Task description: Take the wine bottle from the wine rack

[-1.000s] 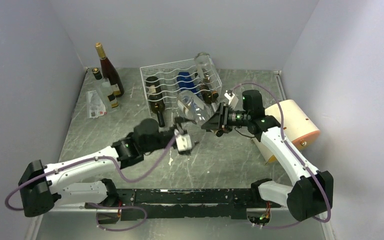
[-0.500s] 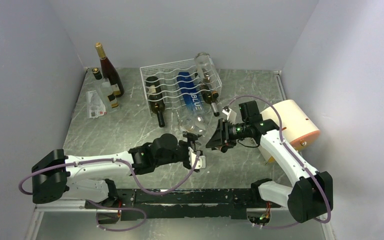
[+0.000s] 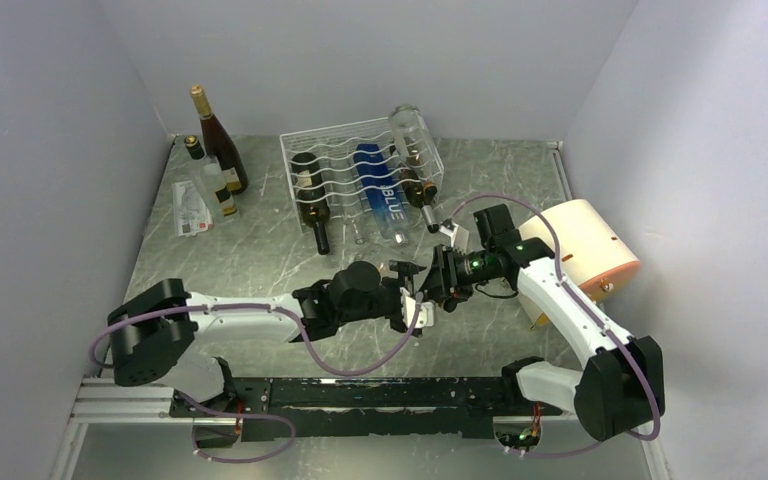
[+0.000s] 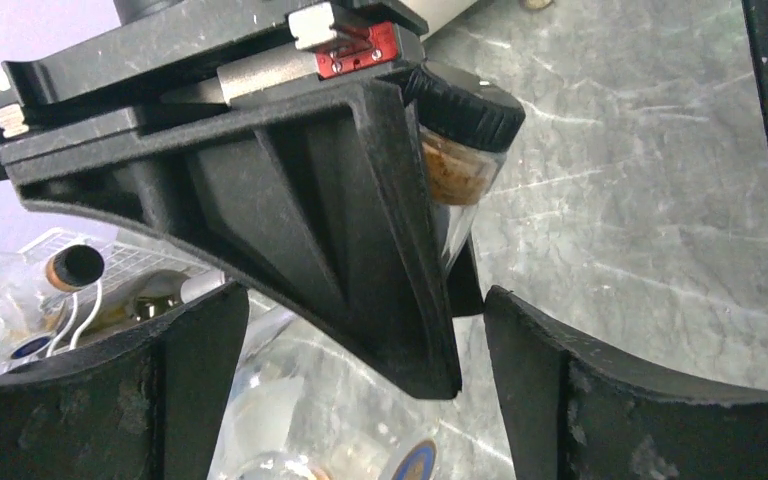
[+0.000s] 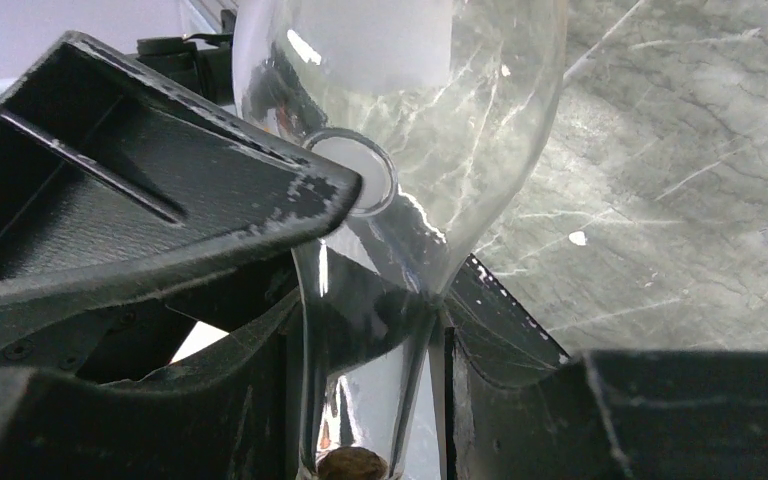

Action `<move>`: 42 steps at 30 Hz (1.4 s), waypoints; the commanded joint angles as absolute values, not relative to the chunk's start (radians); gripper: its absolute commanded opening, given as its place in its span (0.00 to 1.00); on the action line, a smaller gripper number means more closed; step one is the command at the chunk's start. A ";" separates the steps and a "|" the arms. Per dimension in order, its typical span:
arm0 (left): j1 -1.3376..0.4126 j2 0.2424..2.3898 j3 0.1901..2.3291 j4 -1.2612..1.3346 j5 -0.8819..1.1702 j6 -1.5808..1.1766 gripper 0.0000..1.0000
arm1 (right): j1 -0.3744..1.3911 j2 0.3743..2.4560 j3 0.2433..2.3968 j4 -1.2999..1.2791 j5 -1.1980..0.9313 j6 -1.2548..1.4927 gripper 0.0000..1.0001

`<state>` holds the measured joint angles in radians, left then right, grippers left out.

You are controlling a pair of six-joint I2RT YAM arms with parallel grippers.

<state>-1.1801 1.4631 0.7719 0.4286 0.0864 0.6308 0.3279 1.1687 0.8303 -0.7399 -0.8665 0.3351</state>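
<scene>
My right gripper (image 3: 436, 284) is shut on the neck of a clear glass wine bottle (image 5: 410, 110), which it holds above the table in front of the white wire wine rack (image 3: 300, 142). The neck runs between its fingers (image 5: 500, 320) down to a cork. My left gripper (image 3: 413, 302) is open, its jaws on either side of the right gripper's finger and the bottle's neck. The left wrist view shows the black-capped corked bottle top (image 4: 460, 130) and the clear body (image 4: 290, 430). The rack holds a dark bottle (image 3: 310, 196), a blue one (image 3: 381, 195) and others.
Two upright bottles (image 3: 218, 140) and a small packet (image 3: 190, 210) stand at the back left. A cream-and-orange cylinder (image 3: 590, 245) lies at the right, behind my right arm. Grey walls close in the left, back and right.
My right gripper has drawn the clear bottle away from the rack toward the near side. My left arm has swung right, bringing its open jaws up to the bottle's neck.
</scene>
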 commanded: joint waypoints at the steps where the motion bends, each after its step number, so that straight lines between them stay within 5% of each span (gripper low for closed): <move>1: -1.167 1.529 0.791 0.577 0.158 0.552 0.89 | 0.342 1.155 0.908 -0.644 -1.042 0.265 0.17; 9: -1.166 1.578 0.689 0.782 0.149 0.444 0.75 | 0.356 1.185 0.905 -0.657 -1.034 0.264 0.36; 16: -1.166 1.593 0.631 0.874 0.103 0.409 0.54 | 0.375 1.208 0.921 -0.645 -1.026 0.284 0.42; 26: -1.166 1.577 0.586 0.895 0.054 0.390 0.48 | 0.388 1.204 0.958 -0.654 -1.008 0.289 0.56; 36: -1.166 1.534 0.586 0.821 0.009 0.394 0.42 | 0.410 1.200 0.991 -0.619 -1.027 0.306 0.58; 42: -1.166 1.453 0.557 0.790 -0.055 0.361 0.20 | 0.417 1.173 0.997 -0.536 -1.025 0.364 0.59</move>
